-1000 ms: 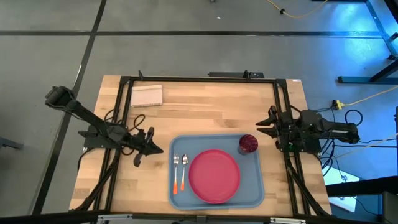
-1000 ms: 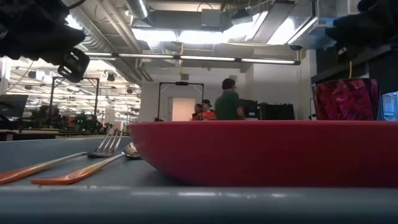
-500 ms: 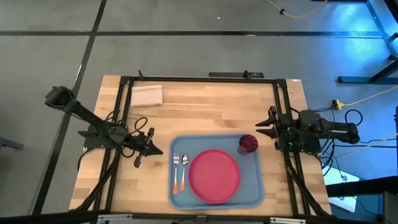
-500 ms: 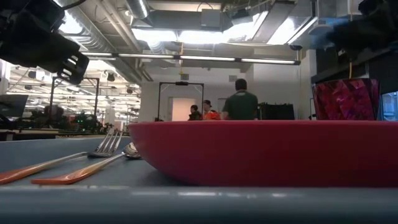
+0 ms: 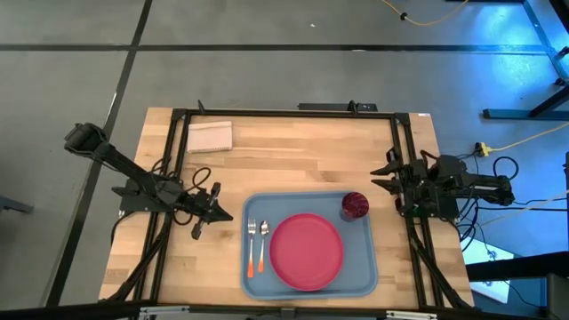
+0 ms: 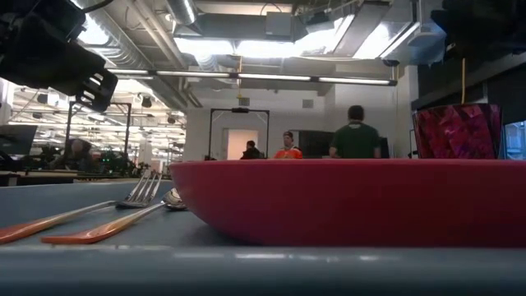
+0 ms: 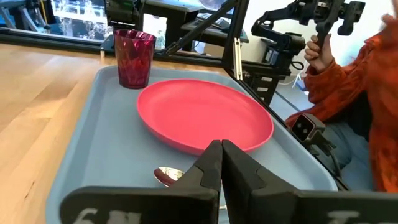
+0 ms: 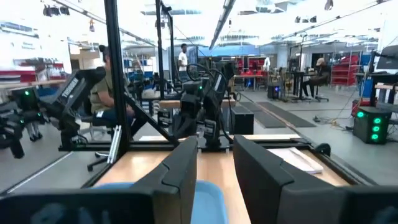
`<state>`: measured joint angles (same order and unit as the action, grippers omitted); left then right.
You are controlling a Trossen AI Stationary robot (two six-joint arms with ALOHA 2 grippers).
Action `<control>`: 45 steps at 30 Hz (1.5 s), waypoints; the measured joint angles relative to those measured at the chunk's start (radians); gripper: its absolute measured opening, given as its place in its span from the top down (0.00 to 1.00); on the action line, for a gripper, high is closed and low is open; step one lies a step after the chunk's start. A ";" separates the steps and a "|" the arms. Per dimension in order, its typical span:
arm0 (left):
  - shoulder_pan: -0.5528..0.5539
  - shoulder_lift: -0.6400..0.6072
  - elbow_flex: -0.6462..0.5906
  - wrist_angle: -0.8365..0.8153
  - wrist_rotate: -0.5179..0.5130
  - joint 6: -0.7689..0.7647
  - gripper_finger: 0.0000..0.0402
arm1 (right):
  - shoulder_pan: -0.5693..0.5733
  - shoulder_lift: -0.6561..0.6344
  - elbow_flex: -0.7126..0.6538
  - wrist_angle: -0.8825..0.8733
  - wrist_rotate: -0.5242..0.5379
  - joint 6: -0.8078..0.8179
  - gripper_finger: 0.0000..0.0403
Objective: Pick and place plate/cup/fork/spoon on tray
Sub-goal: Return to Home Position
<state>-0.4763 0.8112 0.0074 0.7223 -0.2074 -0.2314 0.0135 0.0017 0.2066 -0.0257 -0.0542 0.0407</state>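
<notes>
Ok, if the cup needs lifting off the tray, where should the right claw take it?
Grip the cup across its rim from above or the right: it stands upright in the tray corner nearest the right claw, with the plate close on its other side.

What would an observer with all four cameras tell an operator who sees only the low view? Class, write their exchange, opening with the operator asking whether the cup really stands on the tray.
Operator: Is the cup on the tray?
Observer: Yes. The cup stands inside the tray, in the corner nearest the right arm, close to the plate.
Operator: Is either gripper holding anything?
Observer: No. The left gripper is shut and empty, just left of the tray; the right gripper is open, right of the cup.
Operator: Anything off the tray?
Observer: Only a white napkin, at the table's far corner on the left arm's side.
</notes>
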 joint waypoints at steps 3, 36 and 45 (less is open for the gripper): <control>0.000 0.000 0.000 0.000 0.000 0.000 1.00 | 0.000 0.000 0.000 0.009 0.000 -0.026 0.73; 0.000 0.000 0.000 0.001 0.000 -0.001 1.00 | 0.000 0.000 -0.200 0.162 -0.099 -0.167 0.73; 0.000 0.000 0.000 0.001 0.000 -0.001 1.00 | 0.000 0.003 -0.200 0.064 -0.083 -0.218 0.73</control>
<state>-0.4767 0.8112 0.0074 0.7231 -0.2077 -0.2325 0.0132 0.0047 0.0071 0.0387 -0.1377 -0.1773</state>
